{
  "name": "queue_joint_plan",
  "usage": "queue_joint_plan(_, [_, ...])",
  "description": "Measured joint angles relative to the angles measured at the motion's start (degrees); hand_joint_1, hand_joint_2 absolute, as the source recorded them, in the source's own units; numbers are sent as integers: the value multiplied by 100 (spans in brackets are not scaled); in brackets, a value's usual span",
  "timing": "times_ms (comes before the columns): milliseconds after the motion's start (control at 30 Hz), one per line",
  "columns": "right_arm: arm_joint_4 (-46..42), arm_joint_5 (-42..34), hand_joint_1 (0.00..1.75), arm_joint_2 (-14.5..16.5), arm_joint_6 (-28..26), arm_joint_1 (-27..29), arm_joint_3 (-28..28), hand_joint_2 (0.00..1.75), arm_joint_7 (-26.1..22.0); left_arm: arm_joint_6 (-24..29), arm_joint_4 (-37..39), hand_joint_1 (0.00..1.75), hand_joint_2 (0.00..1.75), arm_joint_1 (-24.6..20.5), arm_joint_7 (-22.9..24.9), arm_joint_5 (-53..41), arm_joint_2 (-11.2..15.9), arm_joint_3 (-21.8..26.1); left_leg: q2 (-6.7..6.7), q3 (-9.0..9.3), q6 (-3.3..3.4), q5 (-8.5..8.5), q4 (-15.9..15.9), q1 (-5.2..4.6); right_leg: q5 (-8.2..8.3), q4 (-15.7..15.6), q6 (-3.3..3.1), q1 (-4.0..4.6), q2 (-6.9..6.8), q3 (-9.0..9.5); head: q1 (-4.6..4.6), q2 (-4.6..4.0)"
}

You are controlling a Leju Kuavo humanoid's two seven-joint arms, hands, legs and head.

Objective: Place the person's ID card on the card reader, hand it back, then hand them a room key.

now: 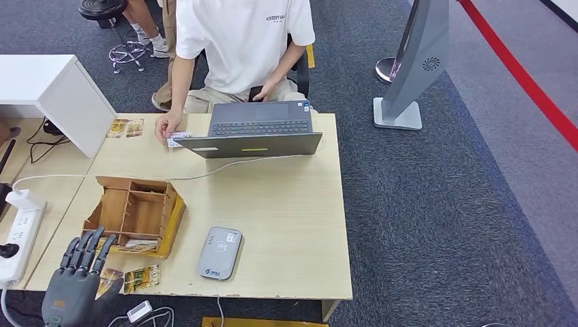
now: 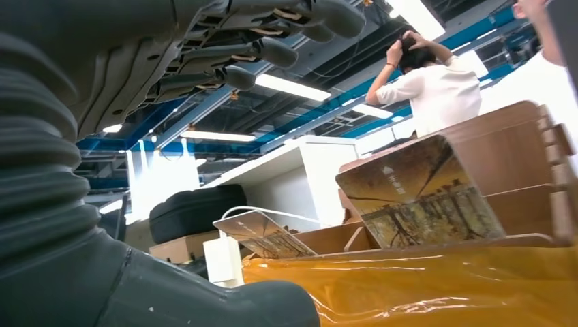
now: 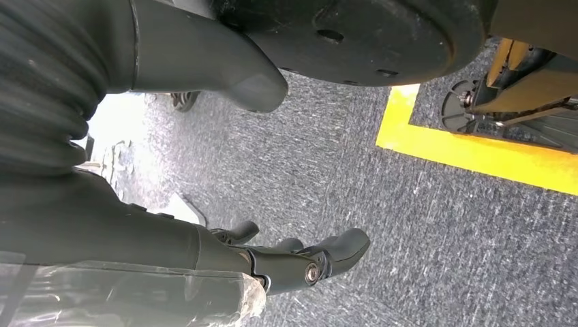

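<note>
A person in a white T-shirt sits across the table and holds a small ID card (image 1: 178,137) on the tabletop beside the laptop. The grey card reader (image 1: 220,253) lies flat near the table's front edge. A wooden organiser box (image 1: 136,211) stands left of it, with picture-printed room key cards (image 2: 419,194) leaning inside. More key cards (image 1: 142,278) lie at the front left corner. My left hand (image 1: 75,276) hovers at that corner, fingers spread, holding nothing; its fingers (image 2: 272,49) show close to the box. My right hand (image 3: 204,252) hangs over the carpet, fingers (image 3: 307,262) loose and holding nothing.
An open laptop (image 1: 262,129) sits at the table's far edge, its cable running across to the left. A white power strip (image 1: 17,238) lies on the side table at left, behind it a white cabinet (image 1: 54,88). A grey stand (image 1: 409,75) is on the carpet at right.
</note>
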Motion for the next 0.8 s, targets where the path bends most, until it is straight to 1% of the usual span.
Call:
queue_joint_plan(133, [-1,51,0,0,11,-1,20,175,10,0,198,0,175,-219,232,-63,30,-47,0,1,0,1,0,0,0,0,0,0,0,-1,1,0])
queue_joint_plan(333, [0,81,0,0,15,-4,61,175,10,0,353,0,175,-434,468,-59,109,-312,1,1,0,1,0,0,0,0,0,0,1,-1,3,0])
queue_joint_plan(800, [0,146,0,0,33,-3,151,175,19,2,398,0,175,-635,921,-24,320,-1152,4,3,0,1,0,0,1,0,0,0,4,-1,5,0])
